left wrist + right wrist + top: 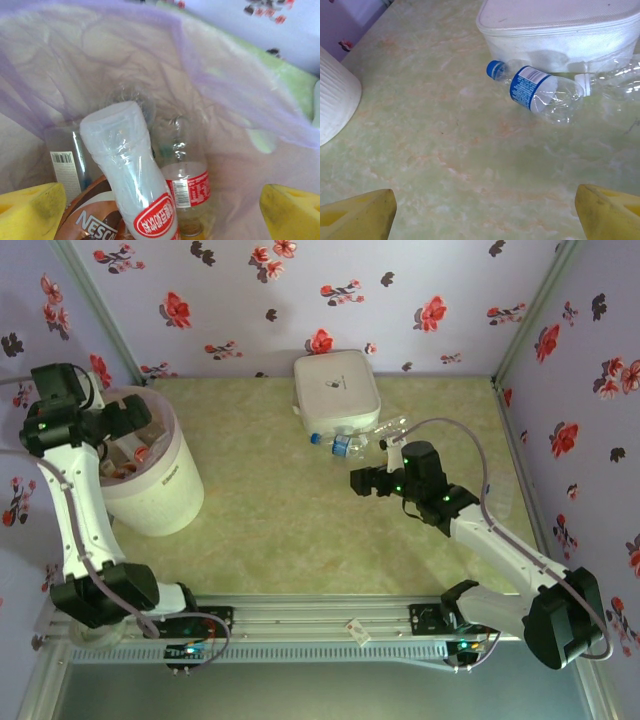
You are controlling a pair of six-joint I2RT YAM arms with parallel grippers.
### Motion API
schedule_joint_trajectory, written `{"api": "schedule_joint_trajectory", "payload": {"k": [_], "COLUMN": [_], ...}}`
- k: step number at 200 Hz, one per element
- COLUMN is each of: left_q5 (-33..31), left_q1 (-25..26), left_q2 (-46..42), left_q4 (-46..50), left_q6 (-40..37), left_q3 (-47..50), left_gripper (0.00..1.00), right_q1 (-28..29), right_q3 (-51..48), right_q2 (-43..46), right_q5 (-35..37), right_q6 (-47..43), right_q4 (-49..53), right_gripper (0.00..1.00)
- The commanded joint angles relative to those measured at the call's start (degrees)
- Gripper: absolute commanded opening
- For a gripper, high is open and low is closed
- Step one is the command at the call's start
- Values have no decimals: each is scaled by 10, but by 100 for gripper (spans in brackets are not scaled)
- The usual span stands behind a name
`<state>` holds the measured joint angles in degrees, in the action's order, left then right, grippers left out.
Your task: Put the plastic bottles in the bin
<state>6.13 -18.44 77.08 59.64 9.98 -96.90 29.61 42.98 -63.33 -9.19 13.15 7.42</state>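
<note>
We are holding our left tool (161,212) over the mouth of the bin (165,490), which is sitting at the desk's (445,140) 9 o'clock edge. The tool's yellow pads are spread wide, gripping nothing. Inside the bag a whitish bottle (130,170) is leaning on a clear red-labelled bottle (187,185) and a brown-wrapped bottle (87,220). Our right tool (482,215) is hovering released above bare desk. At its 12 to 1 o'clock, a blue-capped bottle (537,92) and a white-capped bottle (615,85) are lying against the white box (560,30).
</note>
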Motion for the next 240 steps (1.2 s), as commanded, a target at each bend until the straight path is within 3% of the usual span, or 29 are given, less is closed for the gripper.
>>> {"api": "schedule_joint_trajectory", "payload": {"k": [1,57,103,147,175,240], "left_q5": [-7,-40,-84,-57,-47,-26], "left_q1": [19,180,354,476,520,524], "left_q2": [-34,-82,-63,-42,-17,-19], "left_q4": [-12,-50,-88,-188,-229,-310], "left_q6": [22,78,96,158,188,263], "left_q3": [-30,-30,17,117,164,235], "left_gripper": [99,95,94,95,96,97], "right_q1": [-6,-45,-59,-63,-63,-62], "right_q3": [30,74,174,254,303,387], "right_q2": [3,-70,-195,-301,-369,-470], "right_q5": [40,19,-6,16,19,12], "right_q6": [-32,-49,-124,-192,-230,-293], "right_q4": [31,28,85,113,117,129], "right_gripper": [94,94,94,92,90,89]}}
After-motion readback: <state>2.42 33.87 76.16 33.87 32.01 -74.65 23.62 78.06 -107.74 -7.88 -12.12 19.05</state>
